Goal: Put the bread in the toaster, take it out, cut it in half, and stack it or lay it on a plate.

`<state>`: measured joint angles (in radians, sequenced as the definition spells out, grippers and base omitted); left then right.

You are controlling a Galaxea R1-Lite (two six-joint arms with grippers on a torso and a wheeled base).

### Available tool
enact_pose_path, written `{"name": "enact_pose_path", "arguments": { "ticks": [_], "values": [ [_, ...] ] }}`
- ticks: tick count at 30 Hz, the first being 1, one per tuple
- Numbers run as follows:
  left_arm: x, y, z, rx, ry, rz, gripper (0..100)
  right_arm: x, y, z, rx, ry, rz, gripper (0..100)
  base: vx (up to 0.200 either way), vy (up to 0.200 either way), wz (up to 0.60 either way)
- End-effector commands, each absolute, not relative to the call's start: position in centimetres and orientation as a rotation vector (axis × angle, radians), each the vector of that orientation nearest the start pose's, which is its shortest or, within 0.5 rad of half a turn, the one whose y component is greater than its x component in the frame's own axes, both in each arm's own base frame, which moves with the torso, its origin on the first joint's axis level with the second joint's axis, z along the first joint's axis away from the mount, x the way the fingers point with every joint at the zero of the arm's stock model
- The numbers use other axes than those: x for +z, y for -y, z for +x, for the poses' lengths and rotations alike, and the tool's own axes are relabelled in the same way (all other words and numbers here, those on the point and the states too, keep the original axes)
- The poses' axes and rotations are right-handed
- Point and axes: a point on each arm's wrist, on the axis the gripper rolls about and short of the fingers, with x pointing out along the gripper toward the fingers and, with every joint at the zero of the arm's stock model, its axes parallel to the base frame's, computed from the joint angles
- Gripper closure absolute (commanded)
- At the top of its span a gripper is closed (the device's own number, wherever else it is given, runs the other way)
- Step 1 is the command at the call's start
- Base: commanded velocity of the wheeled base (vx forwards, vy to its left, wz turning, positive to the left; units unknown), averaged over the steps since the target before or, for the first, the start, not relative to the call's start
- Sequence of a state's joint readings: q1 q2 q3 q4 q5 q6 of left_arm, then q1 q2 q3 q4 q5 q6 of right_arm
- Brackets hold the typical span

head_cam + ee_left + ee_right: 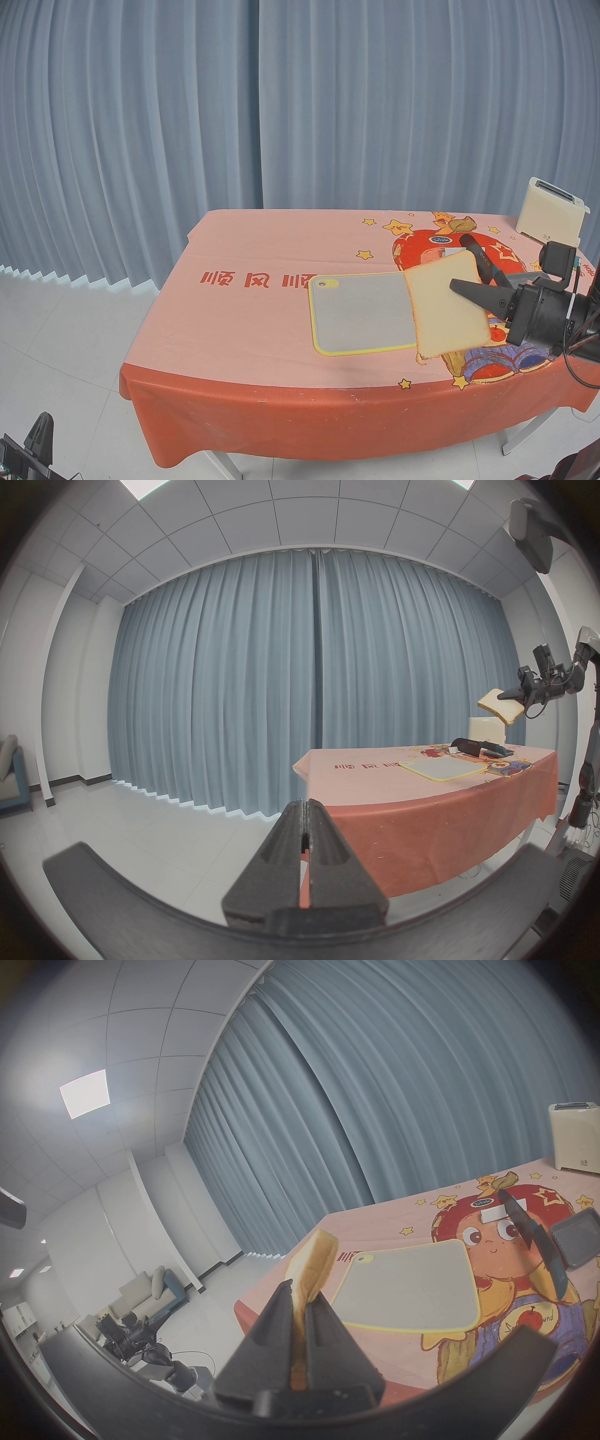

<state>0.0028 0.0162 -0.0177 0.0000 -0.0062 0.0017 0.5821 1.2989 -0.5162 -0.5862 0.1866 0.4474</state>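
Slice of pale bread (pixel 447 309) held up in the air by the right gripper (pixel 465 289), fingers (pixel 275 1329) pinched tight on one edge. Tilted above the right end of a grey, yellow-rimmed cutting board (pixel 359 312). Below, a pink tabletop (pixel 250 312) with a cartoon print. Cream toaster (pixel 551 212) at the far right corner, well apart from the bread, with an upward slot, seemingly empty. Dark knife (pixel 480 257) lying just beyond the board. Near it a dark square tray (pixel 578 1235), probably serving as the plate. Left gripper (pixel 306 811) low and well away from the tabletop, fingers pressed together, holding nothing.

Likely the first step in hand: bread lifted, not yet in the toaster. Next move, by the look of it: carry the slice rightward and farther back, turn it edge-down, line it up with the narrow slot, lower gently, then let go. Some risk of the soft slice bending or catching on the slot rim.
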Motion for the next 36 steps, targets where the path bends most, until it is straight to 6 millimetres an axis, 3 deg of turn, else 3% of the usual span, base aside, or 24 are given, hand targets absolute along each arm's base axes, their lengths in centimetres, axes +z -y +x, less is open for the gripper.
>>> {"name": "enact_pose_path", "arguments": {
  "ticks": [1, 8, 17, 25, 36],
  "values": [
    [7.5, 0.0, -2.3, -0.003, 0.0, 0.002, 100, 19.8, -11.6, 16.6, 0.709, -0.376, 0.384, 100, 0.0, 0.0, 0.0],
    [7.5, 0.0, -2.3, -0.005, 0.0, 0.002, 100, 19.1, -13.3, 17.2, 0.621, -0.401, 0.383, 100, 0.0, 0.0, 0.0],
    [7.5, 0.0, -2.3, -0.005, 0.0, 0.002, 100, 19.0, -14.6, 18.4, 0.637, -0.36, 0.502, 100, 0.0, 0.0, 0.0],
    [7.5, 0.0, -2.3, -0.003, 0.0, 0.002, 100, 16.4, -17.2, 20.9, 0.598, -0.366, 0.601, 100, 0.0, 0.0, 0.0],
    [7.6, 0.0, -2.3, -0.003, 0.002, 0.002, 100, 14.7, -18.0, 23.0, 0.479, -0.361, 0.645, 100, 0.0, 0.0, 0.0]
  ]
}}
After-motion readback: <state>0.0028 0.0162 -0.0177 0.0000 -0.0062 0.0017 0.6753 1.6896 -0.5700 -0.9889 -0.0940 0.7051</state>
